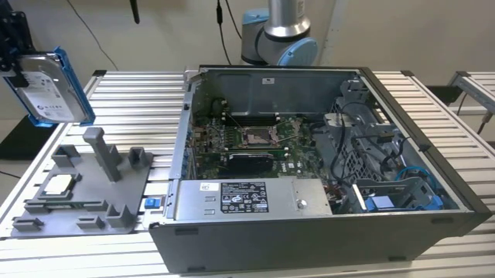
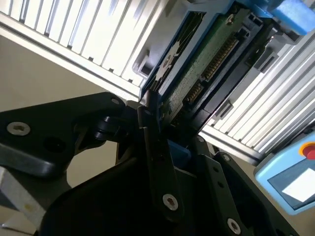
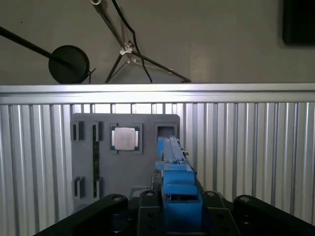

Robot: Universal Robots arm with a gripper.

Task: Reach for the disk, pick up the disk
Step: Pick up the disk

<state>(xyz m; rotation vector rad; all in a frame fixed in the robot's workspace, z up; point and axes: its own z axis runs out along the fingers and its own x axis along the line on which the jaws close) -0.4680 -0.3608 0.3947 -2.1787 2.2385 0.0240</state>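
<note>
In the exterior view the disk, a silver-grey drive with a white label and a bright blue frame, hangs upright in the air at the far left, above the table's edge. My gripper is shut on its upper end. The second wrist view has the disk's green circuit-board side running out from between the black fingers. The first wrist view looks along the disk's blue edge, clamped in my gripper above the slatted table.
A grey fixture plate with posts lies on the table below the disk, holding a small square silver chip. An open computer case takes up the middle and the exterior view's right. The arm's base stands behind it.
</note>
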